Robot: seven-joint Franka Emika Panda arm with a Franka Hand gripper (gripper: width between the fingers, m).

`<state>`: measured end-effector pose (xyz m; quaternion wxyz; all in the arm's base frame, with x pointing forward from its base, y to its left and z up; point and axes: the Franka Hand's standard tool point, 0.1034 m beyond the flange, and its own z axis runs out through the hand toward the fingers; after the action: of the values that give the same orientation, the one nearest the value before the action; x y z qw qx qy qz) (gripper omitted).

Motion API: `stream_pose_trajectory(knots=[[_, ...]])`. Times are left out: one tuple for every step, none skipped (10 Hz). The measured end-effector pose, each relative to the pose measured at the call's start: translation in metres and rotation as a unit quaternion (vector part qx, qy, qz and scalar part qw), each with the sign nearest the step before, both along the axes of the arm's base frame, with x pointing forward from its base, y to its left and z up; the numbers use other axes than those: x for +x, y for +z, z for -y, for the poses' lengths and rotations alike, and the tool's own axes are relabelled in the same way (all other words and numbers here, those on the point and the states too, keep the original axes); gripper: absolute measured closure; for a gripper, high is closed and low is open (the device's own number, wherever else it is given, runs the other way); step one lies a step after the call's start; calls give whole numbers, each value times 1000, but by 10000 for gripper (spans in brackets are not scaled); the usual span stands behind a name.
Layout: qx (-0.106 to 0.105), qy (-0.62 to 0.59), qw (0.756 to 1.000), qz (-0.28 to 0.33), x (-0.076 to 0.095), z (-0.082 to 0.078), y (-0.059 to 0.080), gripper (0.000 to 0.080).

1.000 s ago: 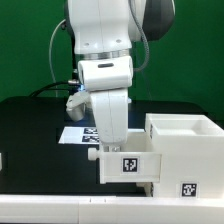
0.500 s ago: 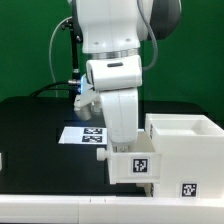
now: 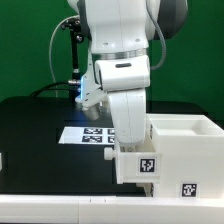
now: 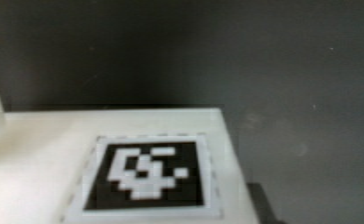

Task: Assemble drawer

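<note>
My gripper [image 3: 128, 146] reaches down from the white arm and is shut on a small white drawer tray [image 3: 138, 166] with a square black-and-white tag on its front. The fingertips are hidden behind the tray's wall. The tray sticks partly out of the side of the tall white casing [image 3: 186, 146] that faces the exterior view's left; the casing carries a tag [image 3: 187, 188] low on its front. In the wrist view the tray's white surface [image 4: 37, 150] and its tag [image 4: 152, 172] fill the lower part, blurred, with the dark table beyond.
The marker board [image 3: 84, 134] lies flat on the black table behind the arm. A white ledge [image 3: 60, 208] runs along the front edge. A small white part [image 3: 1, 160] shows at the exterior view's left edge. Cables hang behind the arm.
My gripper and the tray it holds have moved toward the exterior view's right, the tray sliding further into the casing. The casing and the marker board have not moved.
</note>
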<state>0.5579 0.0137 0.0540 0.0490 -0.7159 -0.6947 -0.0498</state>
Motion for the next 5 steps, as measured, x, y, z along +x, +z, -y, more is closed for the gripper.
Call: stream_pose_trajectory(knots=[[0, 0, 1000, 0, 0, 0, 0, 761], [0, 0, 1000, -2, 0, 1, 1, 693], [-4, 1, 1000, -5, 2, 4, 10, 555], [-9, 1, 1000, -7, 6, 7, 22, 555], [-15, 5, 1000, -6, 11, 11, 39, 373]])
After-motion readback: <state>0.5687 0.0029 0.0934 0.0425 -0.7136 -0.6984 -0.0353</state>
